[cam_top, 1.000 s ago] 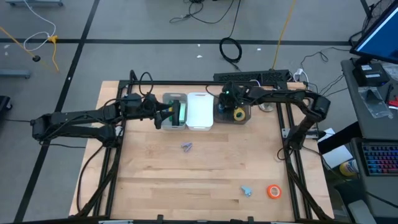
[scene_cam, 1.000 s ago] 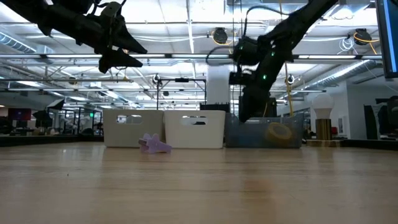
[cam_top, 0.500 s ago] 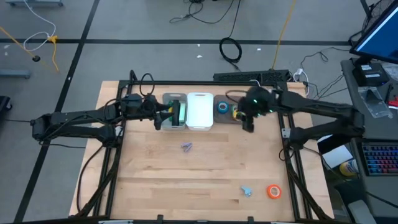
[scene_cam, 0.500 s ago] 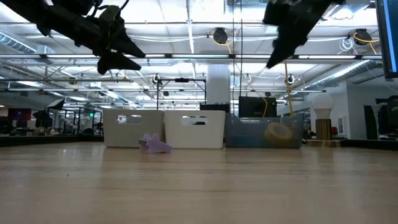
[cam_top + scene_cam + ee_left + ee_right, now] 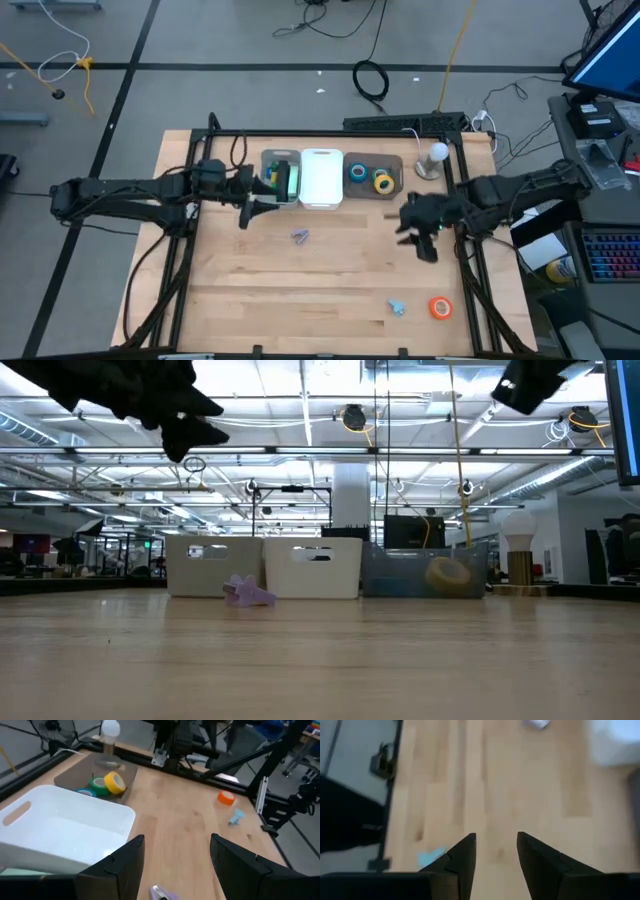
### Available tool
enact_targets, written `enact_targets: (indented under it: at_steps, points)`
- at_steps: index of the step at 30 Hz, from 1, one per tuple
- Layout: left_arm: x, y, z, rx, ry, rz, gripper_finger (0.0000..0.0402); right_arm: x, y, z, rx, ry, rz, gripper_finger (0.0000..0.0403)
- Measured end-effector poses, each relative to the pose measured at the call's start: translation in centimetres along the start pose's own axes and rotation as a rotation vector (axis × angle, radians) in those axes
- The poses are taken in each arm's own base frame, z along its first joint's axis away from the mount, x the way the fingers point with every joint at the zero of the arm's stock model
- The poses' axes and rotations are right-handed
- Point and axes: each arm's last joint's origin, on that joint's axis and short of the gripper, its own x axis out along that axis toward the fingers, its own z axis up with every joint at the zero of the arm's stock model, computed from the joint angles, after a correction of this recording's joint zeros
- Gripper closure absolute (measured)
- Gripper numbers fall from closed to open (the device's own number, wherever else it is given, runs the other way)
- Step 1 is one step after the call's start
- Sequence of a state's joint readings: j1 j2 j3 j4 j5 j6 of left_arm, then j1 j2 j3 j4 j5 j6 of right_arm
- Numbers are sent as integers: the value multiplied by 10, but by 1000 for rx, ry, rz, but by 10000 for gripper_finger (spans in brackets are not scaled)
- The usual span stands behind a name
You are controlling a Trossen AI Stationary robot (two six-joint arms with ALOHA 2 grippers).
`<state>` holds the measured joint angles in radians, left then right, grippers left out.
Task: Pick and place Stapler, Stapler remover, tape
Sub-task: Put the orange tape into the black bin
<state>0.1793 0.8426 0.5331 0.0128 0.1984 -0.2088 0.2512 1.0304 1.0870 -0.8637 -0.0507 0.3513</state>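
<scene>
My right gripper (image 5: 428, 240) has left the tape bin (image 5: 373, 178) at upper centre, jaws part open and empty, orange roll (image 5: 440, 307) next.

This is a robotics lab or industrial workshop hall. A wooden table (image 5: 320, 270) in a black metal frame stands on a grey concrete floor (image 5: 200, 40) marked with dark lines, with loose cables (image 5: 371, 78) lying at 12 o'clock. At 3 o'clock sits a desk with a keyboard (image 5: 610, 255) and a monitor (image 5: 610, 60). The low view shows an open ceiling of beams and pipes (image 5: 300, 450) and long rows of further workstations (image 5: 100, 550).
</scene>
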Motion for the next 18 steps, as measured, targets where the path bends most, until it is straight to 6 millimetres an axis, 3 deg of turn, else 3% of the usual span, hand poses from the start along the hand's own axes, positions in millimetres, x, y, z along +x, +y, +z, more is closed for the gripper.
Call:
enact_targets:
  at_steps: [7,18]
  points:
    - [-11,-20,-5,37,-65,-3,176,11,32,-20,38,163,44,268]
    - [-28,-19,-56,49,-153,-76,176,28,74,-52,22,368,50,268]
